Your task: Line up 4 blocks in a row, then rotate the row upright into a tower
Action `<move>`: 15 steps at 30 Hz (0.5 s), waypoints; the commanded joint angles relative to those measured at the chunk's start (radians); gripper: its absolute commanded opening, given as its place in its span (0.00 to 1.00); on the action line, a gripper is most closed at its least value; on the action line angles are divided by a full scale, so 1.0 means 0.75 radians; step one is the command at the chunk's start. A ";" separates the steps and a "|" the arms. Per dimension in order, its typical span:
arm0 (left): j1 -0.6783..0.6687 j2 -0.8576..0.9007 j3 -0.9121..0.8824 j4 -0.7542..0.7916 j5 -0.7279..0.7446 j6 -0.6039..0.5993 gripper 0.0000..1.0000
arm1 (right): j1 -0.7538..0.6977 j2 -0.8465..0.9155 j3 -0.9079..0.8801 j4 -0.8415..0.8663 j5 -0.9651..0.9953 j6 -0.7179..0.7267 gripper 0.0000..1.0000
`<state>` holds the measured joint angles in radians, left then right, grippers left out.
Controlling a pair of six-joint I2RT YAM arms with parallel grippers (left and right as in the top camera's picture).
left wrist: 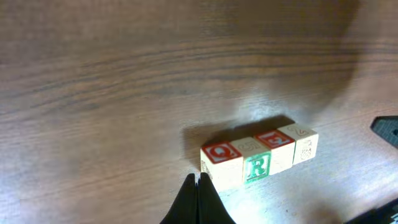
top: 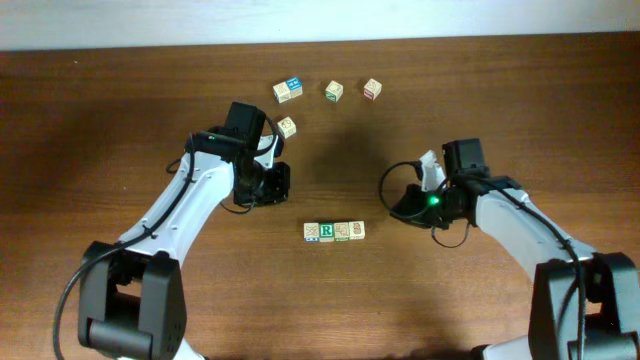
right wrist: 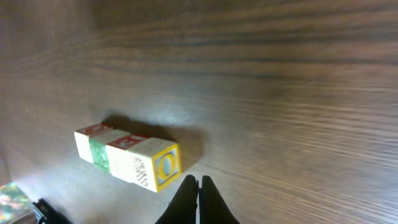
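Left claw (left wrist: 198, 180) and right claw (right wrist: 198, 182), both pressed together and empty, flank four alphabet blocks (top: 334, 231) touching in a row on the bench (top: 120, 110).

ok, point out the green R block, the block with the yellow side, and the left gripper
green R block (top: 326, 231): overhead view, on its green top face.
yellow-sided block (right wrist: 166, 165): right wrist view, on the yellow-framed end face.
left gripper (left wrist: 197, 180): left wrist view, at the shut fingertips.
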<state>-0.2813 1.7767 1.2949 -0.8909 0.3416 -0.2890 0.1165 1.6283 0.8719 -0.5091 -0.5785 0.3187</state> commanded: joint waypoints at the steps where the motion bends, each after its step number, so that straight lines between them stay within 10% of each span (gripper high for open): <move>1: -0.005 0.010 -0.017 0.004 -0.027 -0.013 0.00 | 0.113 0.057 -0.014 0.056 0.024 0.176 0.04; 15: -0.084 0.067 -0.230 0.124 0.049 -0.018 0.00 | 0.180 0.107 -0.014 0.102 0.100 0.225 0.04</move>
<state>-0.3458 1.7844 1.1385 -0.8021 0.3672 -0.2852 0.2443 1.7058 0.8665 -0.4362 -0.5205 0.4858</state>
